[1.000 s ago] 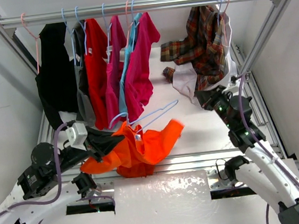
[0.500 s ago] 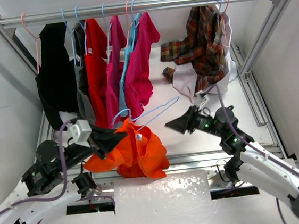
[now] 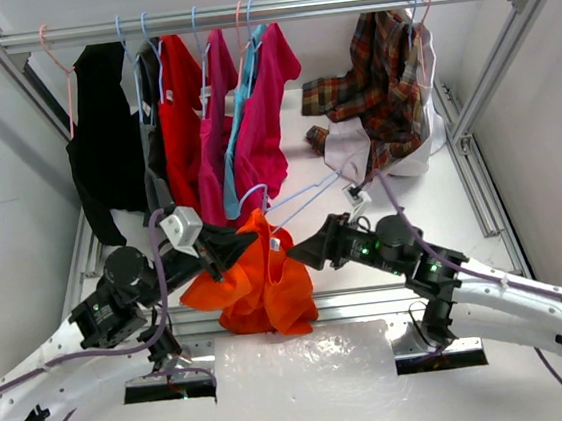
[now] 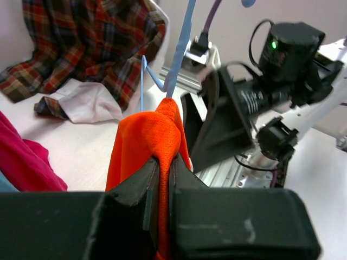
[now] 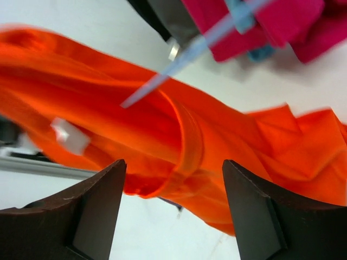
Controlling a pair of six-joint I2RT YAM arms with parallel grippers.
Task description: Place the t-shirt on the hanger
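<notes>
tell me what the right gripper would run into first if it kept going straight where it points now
Most likely the bright orange cotton t-shirt, filling the view ahead of the right gripper, whose jaws stand open. The thin pale blue hanger crosses higher up; depth is unclear.

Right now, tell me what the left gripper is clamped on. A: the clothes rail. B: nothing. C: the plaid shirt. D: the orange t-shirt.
D: in the left wrist view the left gripper pinches a fold of the orange t-shirt, with the blue hanger poking out above it.
</notes>
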